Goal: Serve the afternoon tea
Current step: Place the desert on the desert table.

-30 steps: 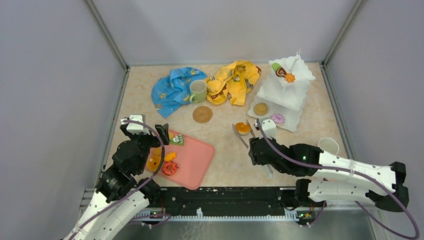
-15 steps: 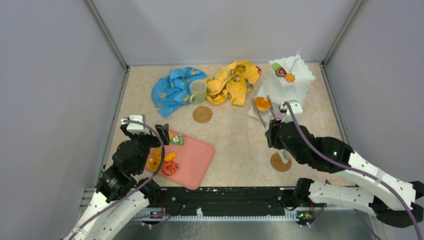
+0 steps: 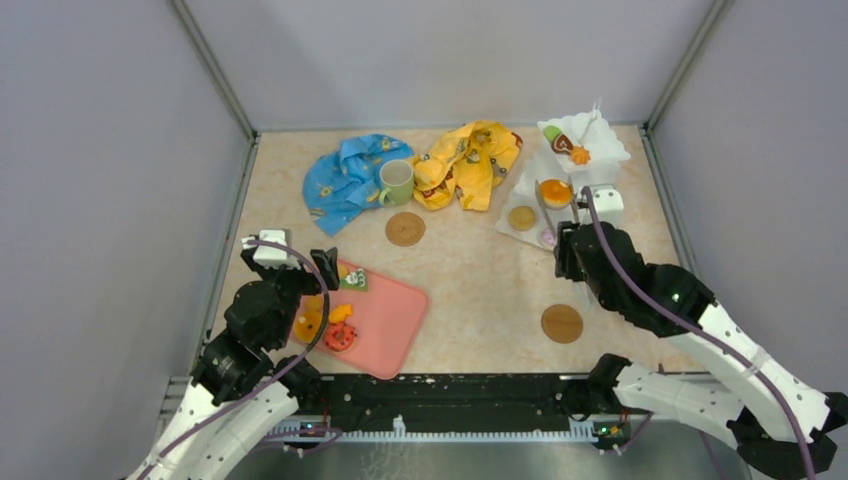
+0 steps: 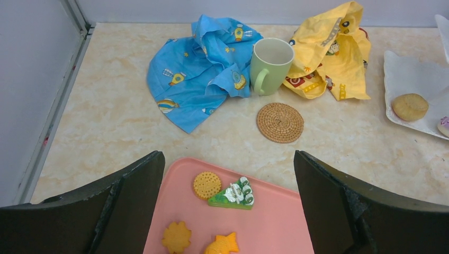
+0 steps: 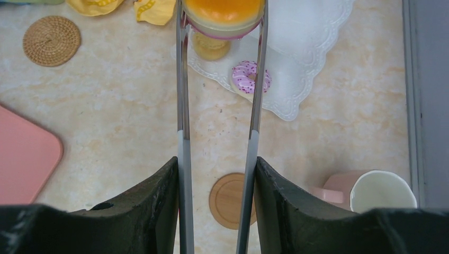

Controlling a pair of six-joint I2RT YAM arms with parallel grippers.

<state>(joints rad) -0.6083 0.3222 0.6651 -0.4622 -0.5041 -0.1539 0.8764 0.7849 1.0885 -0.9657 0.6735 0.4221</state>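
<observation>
My right gripper [image 3: 573, 243] is shut on metal tongs [image 5: 181, 79]. The tongs grip an orange pastry [image 3: 555, 192] over the white three-tier stand [image 3: 590, 165]. A cookie [image 3: 521, 217] and a pink donut [image 5: 251, 76] lie on its bottom tier. Small pastries [image 3: 568, 143] sit on the top tier. My left gripper [image 4: 227, 159] is open above the pink tray [image 4: 317, 222], which holds a round cookie [image 4: 207, 184], a green cake slice [image 4: 233, 194] and other pastries. The pale green mug [image 3: 396, 181] stands by a woven coaster [image 3: 405, 228]. A wooden coaster [image 3: 561, 323] lies near my right arm. The pink mug [image 5: 382, 191] shows only in the right wrist view.
A blue cloth [image 3: 345, 175] and a yellow cloth [image 3: 470, 160] lie crumpled at the back, either side of the green mug. Grey walls close in the table on three sides.
My right arm has carried the tongs and orange pastry away from the table's middle, right and back to the stand. The wooden coaster is now uncovered. The left arm has not moved.
</observation>
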